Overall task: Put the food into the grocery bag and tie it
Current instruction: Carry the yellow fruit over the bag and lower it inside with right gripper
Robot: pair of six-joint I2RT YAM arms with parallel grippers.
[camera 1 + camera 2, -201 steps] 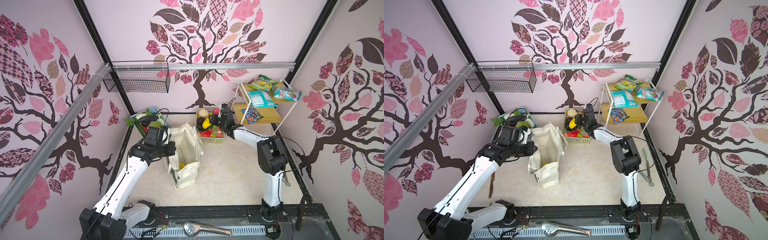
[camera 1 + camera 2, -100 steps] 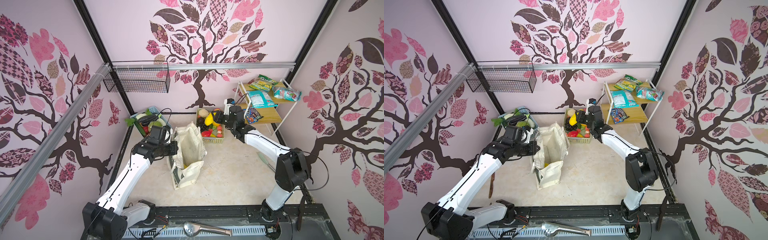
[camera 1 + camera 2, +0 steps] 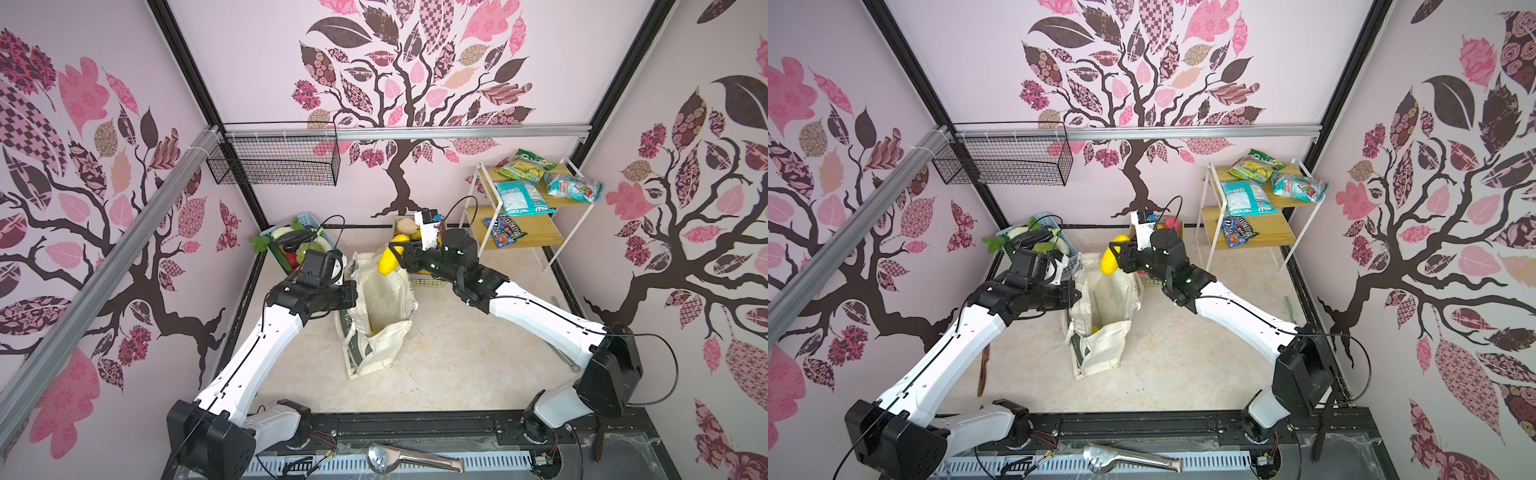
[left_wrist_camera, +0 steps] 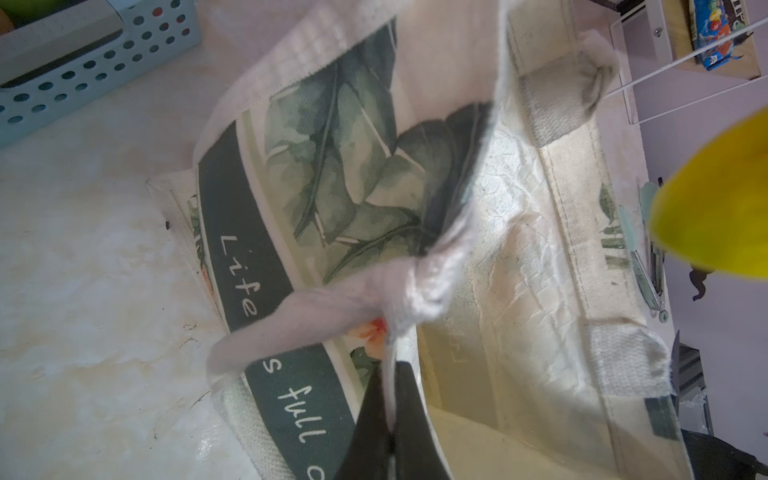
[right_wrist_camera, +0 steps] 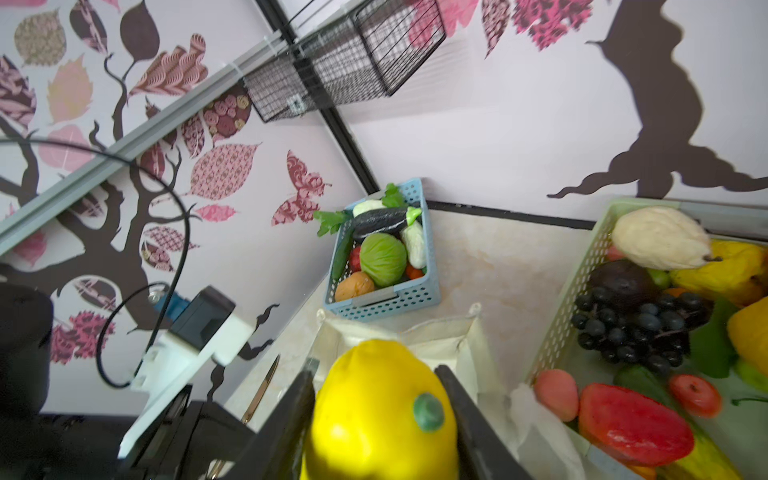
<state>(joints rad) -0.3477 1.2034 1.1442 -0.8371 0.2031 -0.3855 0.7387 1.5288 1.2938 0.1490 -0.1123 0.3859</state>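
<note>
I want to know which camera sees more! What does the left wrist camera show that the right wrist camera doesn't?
Only the left wrist view: the green panel with white writing on the bag, the left claw pinching the bag's cloth, and a snack packet.
Only the right wrist view: the right claw shut on the yellow fruit, the cabbage, the grapes and the wire basket.
Both: the bag, the yellow fruit and the blue basket.
</note>
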